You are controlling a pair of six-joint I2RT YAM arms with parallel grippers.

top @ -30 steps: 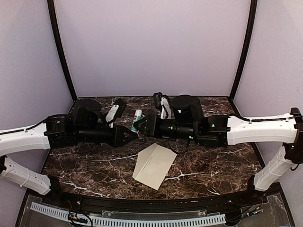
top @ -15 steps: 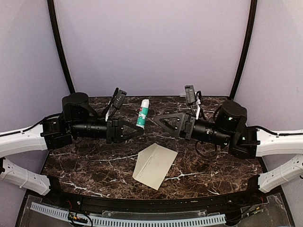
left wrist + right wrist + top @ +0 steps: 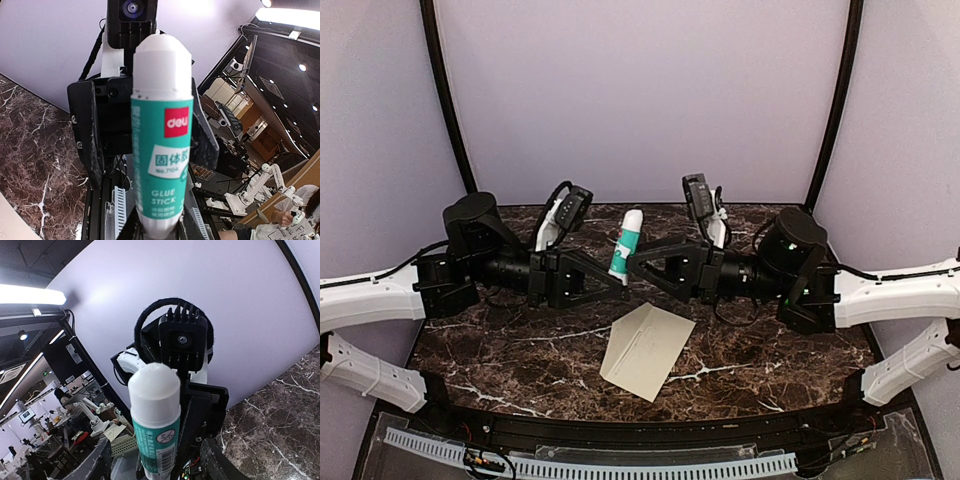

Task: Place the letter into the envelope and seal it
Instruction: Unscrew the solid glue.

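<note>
Top external: cream-beige paper envelope (image 3: 646, 350) flat, near centre of dark marble table (image 3: 770, 350), its edges free of both arms. Left gripper (image 3: 616, 282) clamps white-and-teal glue stick (image 3: 627, 245) upright; right gripper (image 3: 636, 266) level, jaws apart, facing it

dark marble table (image 3: 790, 352), cream envelope (image 3: 647, 350) lying flat

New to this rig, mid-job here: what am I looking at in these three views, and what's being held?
This robot has a left arm and a right arm, bolted at the near edge of a marble table. The overhead view looks down from behind them; the other two come from a camera on each wrist. A cream envelope lies on the table; I see no separate letter. The left claw grips the base of an upright glue stick, cap on. The right claw stands open around it, not clamping.
</note>
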